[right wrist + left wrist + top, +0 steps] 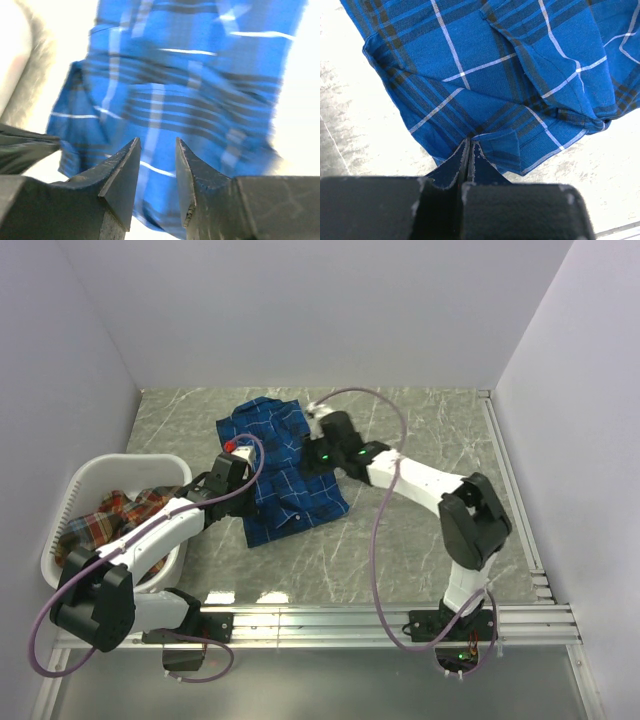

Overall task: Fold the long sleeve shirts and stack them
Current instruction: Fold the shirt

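Blue shirt lies roughly mid-counter as a partly folded bundle. Its long axis runs from the far side toward the arm bases, the near end skewed a little to the right. Red-orange plaid shirt sits crumpled in the white laundry basket at the left, well apart from the blue one. Left hand is at the left long edge of the blue shirt, about mid-length, with the cloth spreading away ahead of it and to its right. Its fingers are clenched together, tips right on a folded hem. Cannot tell from the wrist view whether any fabric is pinched between them. Right hand hovers over the far-right part of the same shirt with its jaws parted and nothing between them. The plaid shows below and beyond the tips, blurred. Judgement: the two hands flank the bundle across its short axis, so the next fold most likely turns on that long axis. The left hand is the one at an edge and the right would have to descend to grip. Risk: a one-sided pull may drag the whole bundle.
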Motion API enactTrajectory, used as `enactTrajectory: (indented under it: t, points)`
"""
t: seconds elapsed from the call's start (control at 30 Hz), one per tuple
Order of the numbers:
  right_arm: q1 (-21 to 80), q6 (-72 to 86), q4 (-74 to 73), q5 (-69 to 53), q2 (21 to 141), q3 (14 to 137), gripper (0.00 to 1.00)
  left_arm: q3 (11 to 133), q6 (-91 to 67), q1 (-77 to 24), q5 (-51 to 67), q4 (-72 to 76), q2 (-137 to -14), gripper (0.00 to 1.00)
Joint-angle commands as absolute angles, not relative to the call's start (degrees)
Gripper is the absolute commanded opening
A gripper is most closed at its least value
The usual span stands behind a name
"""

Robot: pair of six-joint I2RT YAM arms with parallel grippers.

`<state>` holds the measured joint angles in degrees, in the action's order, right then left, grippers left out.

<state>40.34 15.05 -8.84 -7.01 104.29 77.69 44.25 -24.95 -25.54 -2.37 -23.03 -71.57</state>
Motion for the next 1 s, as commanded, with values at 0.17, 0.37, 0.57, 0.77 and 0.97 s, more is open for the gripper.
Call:
enactTrajectory:
  t: [0.17, 0.37, 0.57, 0.77, 0.97]
  points:
    - [29.36, 19.86, -3.96, -16.96, 100.81, 69.35, 0.42, 44.56, -22.59, -25.75, 0.88, -20.13, -66.45, 0.01]
    - [31.20, 18.54, -0.18, -27.76, 100.46, 68.12, 0.38, 44.82, -22.67, -25.75, 2.46, -20.13, -60.91, 0.00]
    - [34.71, 17.59, 0.44, -36.29, 104.75, 70.04, 0.35, 48.69, -22.06, -25.75, 1.93, -22.15, -60.38, 0.00]
    - [38.41, 15.38, -7.11, -38.32, 113.97, 77.41, 0.34, 51.85, -22.06, -25.75, 2.90, -23.03, -61.35, 0.00]
    - [38.41, 15.29, -10.99, -34.81, 117.87, 81.56, 0.35, 55.63, -22.76, -25.66, 0.36, -23.55, -64.58, 0.00]
